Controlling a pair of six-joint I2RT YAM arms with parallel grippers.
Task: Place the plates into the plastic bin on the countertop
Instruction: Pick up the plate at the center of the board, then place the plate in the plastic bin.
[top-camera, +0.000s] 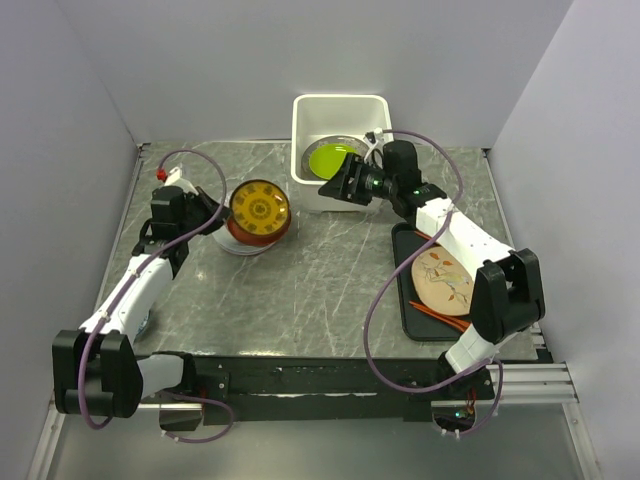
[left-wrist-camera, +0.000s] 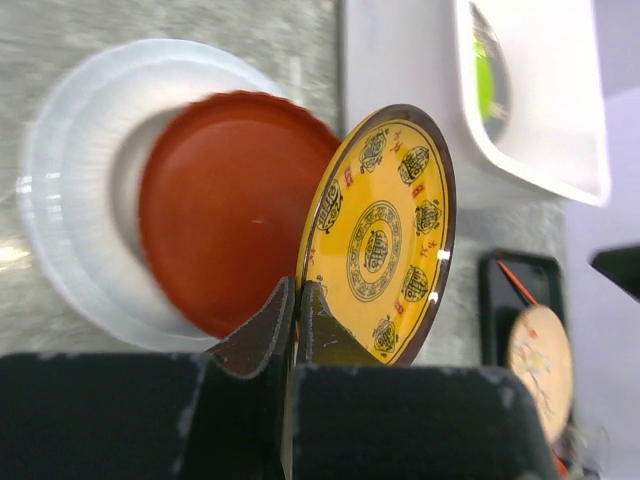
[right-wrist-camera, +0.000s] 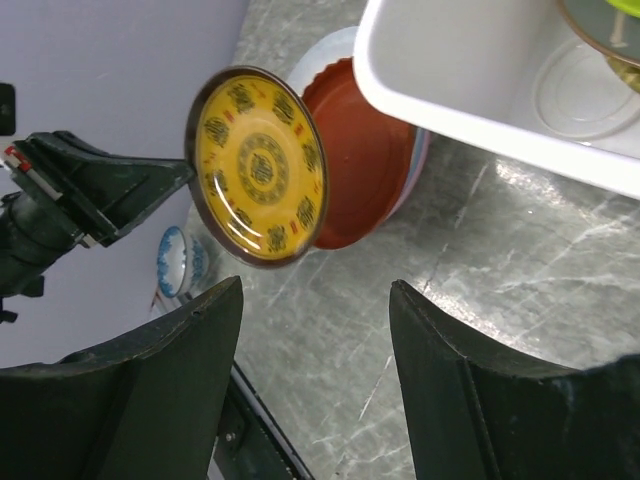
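At the back of the bench (top-camera: 320, 285) stands the white plastic bin (top-camera: 338, 112), and a lime green plate (top-camera: 330, 158) lies in its bottom. A grey ring shows round that plate; whether it is a second plate I cannot tell. Just before the bin's front wall hangs the right pincer (right-wrist-camera: 315, 300), its jaws standing apart with nothing between them. Left of the bin, the left pincer (left-wrist-camera: 297, 300) is clamped on the rim of a yellow patterned plate (top-camera: 259, 208), holding it face up over a stack. The stack shows a red-brown plate (left-wrist-camera: 225, 210) on top, resting on a wider white plate (left-wrist-camera: 70, 170). On the right side of the bench lies a black tray (top-camera: 404, 292) with a cream painted plate (top-camera: 442, 280) in it.
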